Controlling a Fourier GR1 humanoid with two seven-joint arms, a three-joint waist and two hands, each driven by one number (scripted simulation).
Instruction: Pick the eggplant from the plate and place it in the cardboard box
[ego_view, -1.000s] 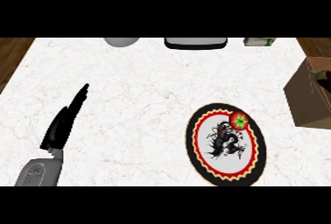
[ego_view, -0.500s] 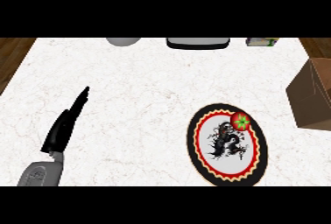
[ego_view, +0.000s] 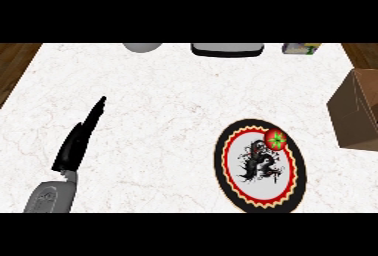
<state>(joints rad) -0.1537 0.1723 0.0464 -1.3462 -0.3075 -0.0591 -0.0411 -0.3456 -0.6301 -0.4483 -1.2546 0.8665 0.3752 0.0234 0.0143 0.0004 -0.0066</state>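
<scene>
A round plate (ego_view: 259, 200) with a black rim, a red and yellow band and a dark figure painted in its middle lies on the counter at the lower right. I see no eggplant on it or anywhere else. The brown cardboard box (ego_view: 358, 112) stands at the right edge, cut off by the view, and its inside is hidden. My left hand (ego_view: 77, 142) rests at the lower left, open with fingers straight and pointing away, holding nothing. My right hand does not show.
Along the counter's far edge stand a grey round object (ego_view: 142, 47), a dark tray-like object (ego_view: 228, 49) and a small green and yellow package (ego_view: 302, 48). White marble counter (ego_view: 170, 110) spreads between my left hand and the plate.
A dark shape that showed over the box at the right edge one second ago is gone. The left hand and the plate have not moved.
</scene>
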